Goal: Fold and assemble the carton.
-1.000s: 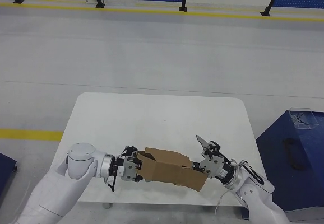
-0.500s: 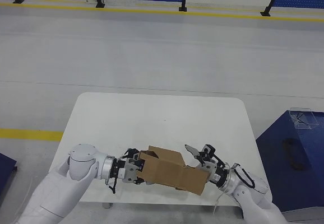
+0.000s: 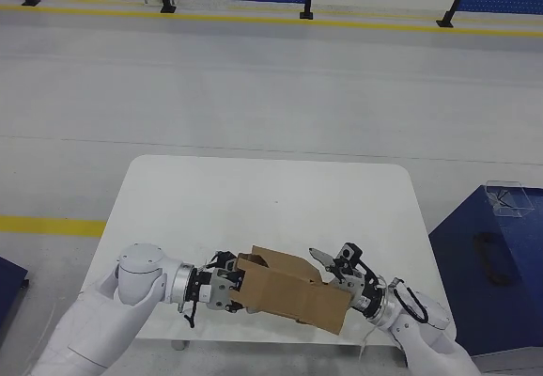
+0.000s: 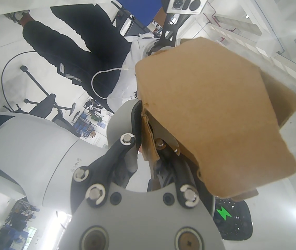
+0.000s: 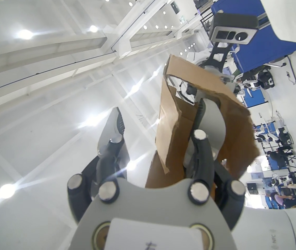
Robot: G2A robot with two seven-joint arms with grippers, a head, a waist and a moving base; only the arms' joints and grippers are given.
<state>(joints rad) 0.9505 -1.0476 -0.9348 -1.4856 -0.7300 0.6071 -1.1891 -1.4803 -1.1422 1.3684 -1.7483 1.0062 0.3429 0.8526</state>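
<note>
A brown carton (image 3: 290, 293) hangs between my two grippers over the front part of the white table (image 3: 253, 193), partly opened up. My left gripper (image 3: 230, 285) is shut on a flap at the carton's left end. In the left wrist view the carton (image 4: 210, 120) hides one finger, and the flap edge sits pinched in my left gripper (image 4: 148, 123). My right gripper (image 3: 333, 270) is open at the carton's right end. In the right wrist view a wall of the carton (image 5: 168, 120) stands between the spread fingers of my right gripper (image 5: 161, 107), with one finger inside the carton.
A blue bin (image 3: 502, 273) stands beside the table's right side, with a small clear box (image 3: 508, 197) on top. The carton is close to the table's front edge. Bare tabletop lies behind it.
My right gripper has swung down and in toward the carton's right end, so its fingers now straddle a wall. The carton has shifted slightly toward the table's front edge. My left gripper keeps its hold.
</note>
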